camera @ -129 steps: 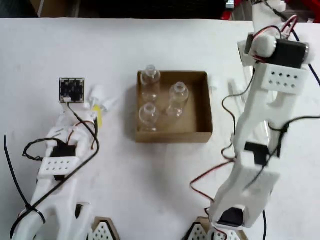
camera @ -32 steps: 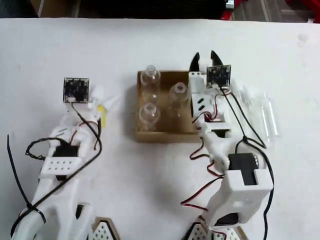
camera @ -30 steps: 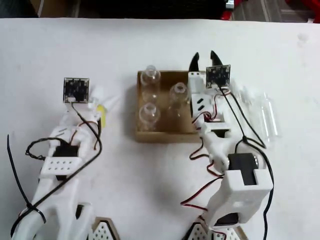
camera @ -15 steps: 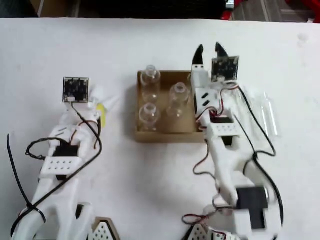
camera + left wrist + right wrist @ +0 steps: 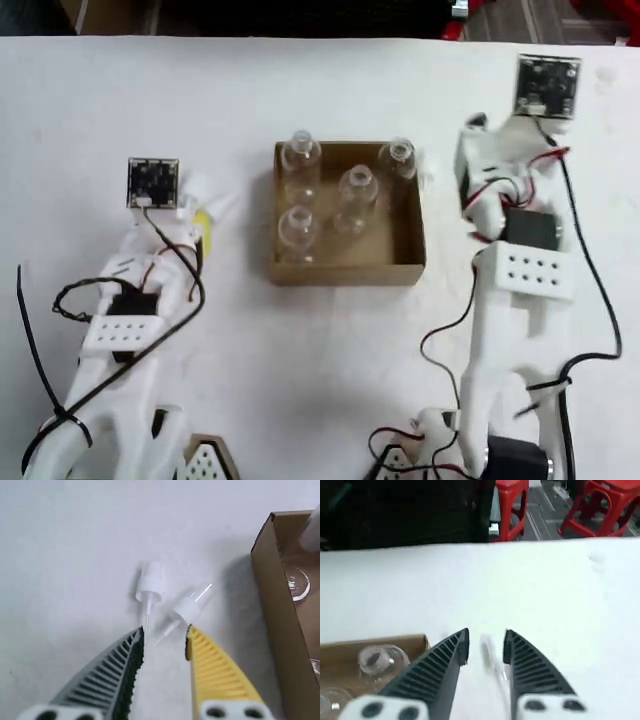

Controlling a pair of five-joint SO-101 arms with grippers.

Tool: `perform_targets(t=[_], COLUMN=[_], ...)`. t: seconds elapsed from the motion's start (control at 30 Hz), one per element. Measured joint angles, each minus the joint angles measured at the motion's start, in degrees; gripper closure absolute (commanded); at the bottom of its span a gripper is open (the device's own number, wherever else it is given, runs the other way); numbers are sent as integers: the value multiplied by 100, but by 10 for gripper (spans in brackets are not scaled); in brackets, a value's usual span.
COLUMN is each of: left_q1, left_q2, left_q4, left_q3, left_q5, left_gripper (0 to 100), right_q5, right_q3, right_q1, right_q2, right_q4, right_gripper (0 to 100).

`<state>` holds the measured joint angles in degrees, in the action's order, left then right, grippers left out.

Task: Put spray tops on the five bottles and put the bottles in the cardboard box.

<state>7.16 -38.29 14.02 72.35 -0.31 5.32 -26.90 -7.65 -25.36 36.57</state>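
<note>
My left fingers are parted, holding nothing, tips just short of two spray tops lying on the desk beside the box, set to close on one. My right fingers are narrowly parted, empty, past the box's corner. Four bottles stand topless inside, so I judge capping unstarted.

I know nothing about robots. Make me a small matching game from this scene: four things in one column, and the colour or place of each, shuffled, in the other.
Things:
1. bottles
2. spray tops
3. left gripper
4. right gripper

Colour or place:
a. one grey finger, one yellow
b. standing in the cardboard box
c. both fingers dark
d. lying on the table, beside the box

Pairs: 1-b, 2-d, 3-a, 4-c.
</note>
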Motion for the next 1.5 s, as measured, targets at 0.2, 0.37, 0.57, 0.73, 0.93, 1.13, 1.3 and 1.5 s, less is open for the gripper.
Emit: perform_targets(t=[0.2,0.37,0.57,0.73,0.93,1.13,1.3,1.5], left_q1=[0,0,0,0,0,0,0,0], left_q2=[0,0,0,0,0,0,0,0], left_q4=[0,0,0,0,0,0,0,0], left_q3=[0,0,0,0,0,0,0,0], left_q5=[0,0,0,0,0,0,0,0], left_gripper=[862,862,862,862,862,862,862,862], right_q5=[448,563,607,607,607,607,615,615], right_q3=[0,0,281,1284,2505,3042,3068,3077], right_q1=[-26,26,18,18,53,352,475,527], right_q2=[299,976,2435,3578,4668,5116,5125,5152], right_q4=[1134,1240,791,791,1125,1266,1266,1266], right_gripper=[982,982,981,981,981,981,981,981])
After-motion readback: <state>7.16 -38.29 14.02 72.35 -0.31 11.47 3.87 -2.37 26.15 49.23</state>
